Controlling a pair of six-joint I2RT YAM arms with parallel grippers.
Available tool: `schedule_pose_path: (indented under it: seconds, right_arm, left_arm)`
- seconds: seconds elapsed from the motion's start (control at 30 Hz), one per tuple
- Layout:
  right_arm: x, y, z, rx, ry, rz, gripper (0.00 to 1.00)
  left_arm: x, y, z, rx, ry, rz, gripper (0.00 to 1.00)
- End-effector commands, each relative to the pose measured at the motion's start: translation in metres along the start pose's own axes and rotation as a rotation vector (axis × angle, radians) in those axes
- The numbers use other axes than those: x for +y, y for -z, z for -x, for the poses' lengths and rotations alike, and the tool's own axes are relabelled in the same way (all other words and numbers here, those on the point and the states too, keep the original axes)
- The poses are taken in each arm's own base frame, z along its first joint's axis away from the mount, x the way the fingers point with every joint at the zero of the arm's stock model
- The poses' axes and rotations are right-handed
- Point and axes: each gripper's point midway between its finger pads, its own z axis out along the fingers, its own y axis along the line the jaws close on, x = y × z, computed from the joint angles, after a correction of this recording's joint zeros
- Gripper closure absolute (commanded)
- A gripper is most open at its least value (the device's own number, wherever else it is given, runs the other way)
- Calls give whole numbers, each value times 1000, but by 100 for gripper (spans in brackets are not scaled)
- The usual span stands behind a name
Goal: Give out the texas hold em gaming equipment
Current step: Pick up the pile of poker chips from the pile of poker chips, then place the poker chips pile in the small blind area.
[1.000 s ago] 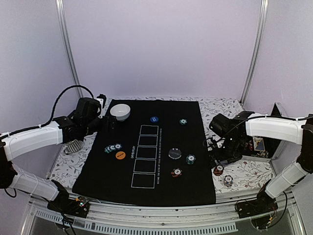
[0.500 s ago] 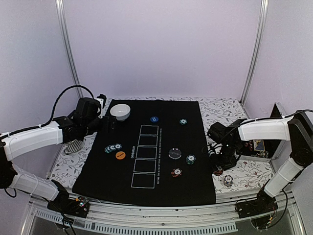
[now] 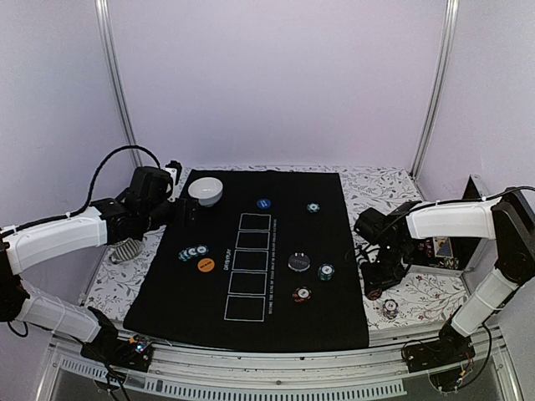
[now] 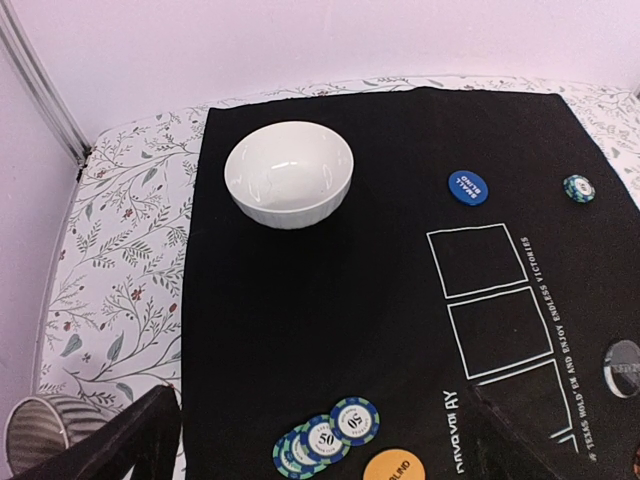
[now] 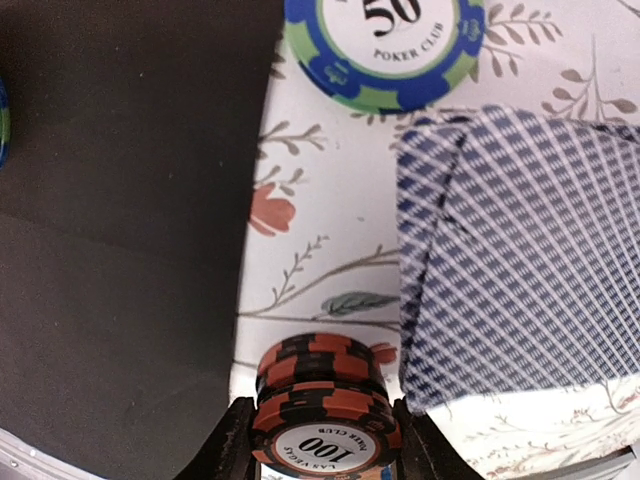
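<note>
The right claw (image 5: 325, 445) is gripping a red-and-black chip stack (image 5: 322, 385) marked 100, with its fingers (image 5: 232, 440) pressing in on both sides. Only the right wrist camera is showing this plainly. From overhead the stack is mostly hiding under the claw, right of the black mat (image 3: 167, 292). Up close, the stack is standing on the flowered table (image 5: 320, 270) just off the mat's edge. It is sitting just beside a fan of blue-backed cards (image 5: 520, 250), with a green-and-blue 50 chip (image 5: 385, 45) lying farther on. The overhead view is adding another small chip stack (image 3: 389, 308) near the front of the table. It is also showing a red chip (image 3: 301, 294), a teal chip (image 3: 326, 271) and a black disc (image 3: 299, 261) resting on the mat. The left claw (image 3: 182, 210) is hanging over the mat's far left corner, gaping wide and holding nothing. Its own camera is looking down past its fingers (image 4: 130, 445) at the white bowl (image 4: 290, 182) and the blue disc (image 4: 466, 187). A lone teal chip (image 4: 578, 188), a cluster of teal 50 chips (image 4: 330, 440) and the orange disc (image 4: 400, 467) are showing there too.
</note>
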Motion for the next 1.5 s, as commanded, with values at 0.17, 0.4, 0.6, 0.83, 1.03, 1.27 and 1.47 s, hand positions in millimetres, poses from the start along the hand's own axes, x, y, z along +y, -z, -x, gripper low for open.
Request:
schedule_pose_path:
  seconds: [0.17,0.4,0.6,0.83,1.03,1.27,1.47]
  right_arm:
    - [4,56,14,-57,24,20,91]
    - [26,96,74,-199,114,45,93]
    - [48,105,168,-334,199,52,96]
    - [35,74,269,-387,213,-19,97]
    - [37,49,301,-365,230,-31,97]
    - [33,41,297,-351,261,-53,97]
    - [30,38,303,-368,277,-53,97]
  left_arm:
    - [-4,3,0,-5,-8,-10,2]
    - [-4,3,2,-9,-5,-13,2]
    - [-3,8,4,-17,2,-16,2]
    - [4,12,0,-19,-2,4,2]
    - [2,7,-3,-4,-13,1,2]
    - [-6,-1,-8,21,-21,-18,2]
    - [-8,-3,-6,20,-18,-27,2]
